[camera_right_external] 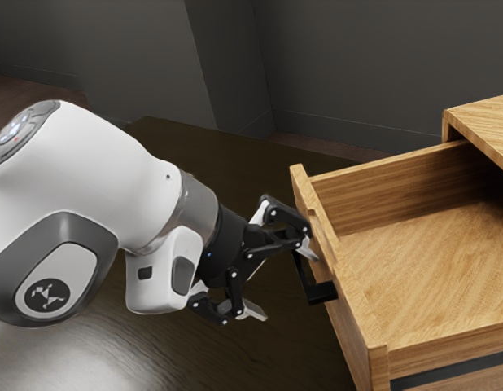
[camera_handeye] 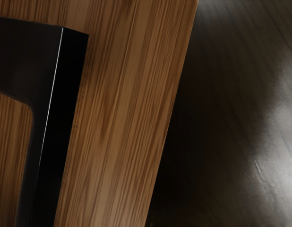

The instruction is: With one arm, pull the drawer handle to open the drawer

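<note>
White and grey, the Franka arm [camera_right_external: 80,220] looms closest to the lens, entering from the exterior view's left and reaching toward the right across a dark, glossy table [camera_right_external: 137,358]. At its tip the black end effector [camera_right_external: 282,281] stands with its two fingers spread wide and nothing gripped between them. The upper fingertip [camera_right_external: 307,246] sits at the top end of the drawer's black handle [camera_right_external: 318,283], touching it or just short of contact. The lower fingertip [camera_right_external: 253,310] hangs apart from the handle, lower down and toward the exterior view's left, above the table.

The handle, a slim black bar standing off on short legs, is mounted on the front panel [camera_right_external: 353,326] of the wooden drawer [camera_right_external: 414,269]. The drawer is drawn well out of its light wooden cabinet [camera_right_external: 483,122], on the side of the table toward the exterior view's right. The panel faces the arm, and the drawer's walls and floor lie in plain sight below the cabinet's top. A dark band [camera_right_external: 447,371] runs under the drawer's side wall.

From the wrist camera, the handle [camera_handeye: 51,142] shows as a black bar with a bright edge, close under the hand, set against the striped grain of the front panel [camera_handeye: 122,118]. Beside the panel's edge the dark table [camera_handeye: 231,123] catches a pale sheen of light.
</note>
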